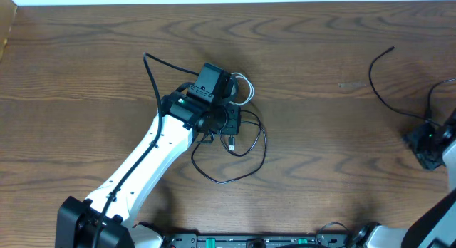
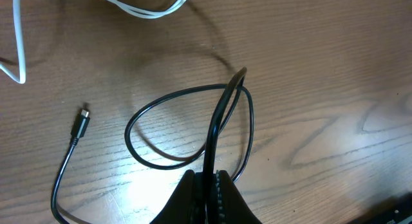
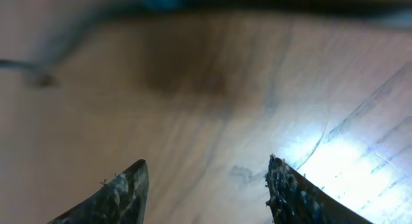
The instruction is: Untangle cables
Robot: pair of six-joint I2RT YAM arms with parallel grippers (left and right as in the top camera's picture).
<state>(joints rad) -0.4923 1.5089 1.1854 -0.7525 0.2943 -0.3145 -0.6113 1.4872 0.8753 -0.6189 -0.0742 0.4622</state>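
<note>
Left tool (image 2: 206, 188): jaws closed on the black cable (image 2: 215, 127), pinching one strand right at the fingertips. The strand rises out of the pinch, bends over sharply and drops back into a loop lying on the tabletop (image 2: 322, 89). Likely reason for the hold: a mid-span grip lets the loop be drawn off as one piece rather than dragged by its end.

Near left of the tool: the black cable's plug end (image 2: 82, 119), free, lying flat, nothing touching it.

Further out, along the top edge of the left wrist view: the white cable (image 2: 145, 13), a curved double run, with another stretch at the left edge. It looks apart from the black loop here. In the overhead view the wrist covers the place where the two cords meet, so I cannot tell whether they cross.

In the way: the loop crossing over its own strand, and the arm's own thicker black wire (image 1: 152, 73) trailing behind the wrist.

Far right: right tool (image 3: 206, 185), jaws spread, nothing between them, low over bare wood, well apart from both cords.
</note>
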